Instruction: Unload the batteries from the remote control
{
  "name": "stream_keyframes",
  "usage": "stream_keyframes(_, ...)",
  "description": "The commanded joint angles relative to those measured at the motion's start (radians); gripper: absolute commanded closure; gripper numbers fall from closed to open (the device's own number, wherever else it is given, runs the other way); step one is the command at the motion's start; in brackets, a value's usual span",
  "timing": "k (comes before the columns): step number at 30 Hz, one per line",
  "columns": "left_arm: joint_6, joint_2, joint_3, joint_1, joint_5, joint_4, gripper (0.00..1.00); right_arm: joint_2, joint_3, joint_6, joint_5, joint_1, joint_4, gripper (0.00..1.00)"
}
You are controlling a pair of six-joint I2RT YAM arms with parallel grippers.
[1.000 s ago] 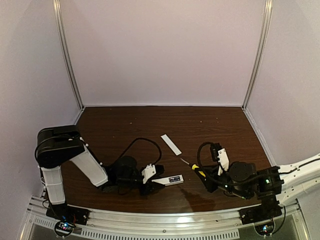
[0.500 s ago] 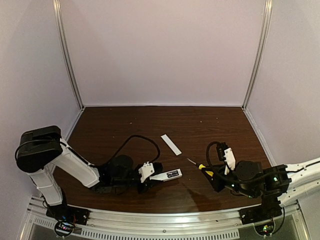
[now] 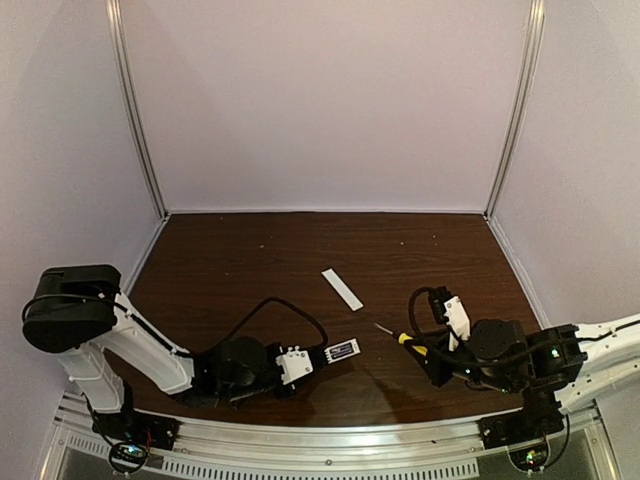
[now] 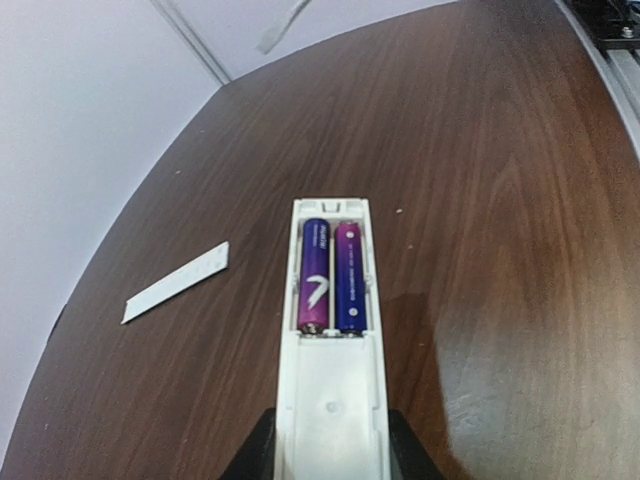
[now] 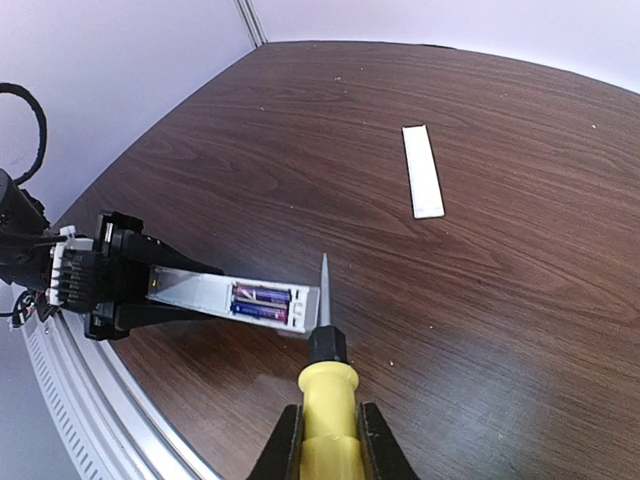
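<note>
Found a dark brown wood-grain table (image 3: 250, 250), smooth and glossy enough to throw glare, beneath everything. Saw the left gripper (image 3: 305, 360) low near the front edge, clamped partway shut on the solid end of the remote control (image 4: 330, 400). Made that out as a slim white plastic bar, held flat close over the wood and laid lengthways out from the fingers toward the right side. Saw the right gripper (image 5: 330, 440) pinched tight on the yellow handle of a screwdriver (image 5: 325, 385), with black collar and thin steel shaft aimed forward, roughly square to the remote's length. Placed the tip right by the remote's free end, but could not tell whether touching. Spotted a thin flat white cover strip (image 5: 422, 170) lying loose farther back, well apart from both grippers. Found the batteries (image 4: 333, 277), two small glossy purple-blue cylinders with silvery ends, seated side by side in the open recess at that free end, lengthways along the bar. Judged the left gripper, holding the remote, the nearer to them. Judged the coming move a matter of easing the tip in sideways under a battery end while keeping the bar steady.
</note>
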Motion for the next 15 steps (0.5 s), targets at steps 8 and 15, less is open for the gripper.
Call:
stream_keyframes(8,0.002,-0.065,-0.223,-0.008,-0.278,0.527,1.0,-0.017,0.028,-0.002,0.023,-0.01,-0.064,1.0)
stream_keyframes(15,0.011,-0.08,-0.115,-0.007,-0.152,0.242,1.0,0.004,0.039,-0.024,-0.01,-0.01,-0.045,1.0)
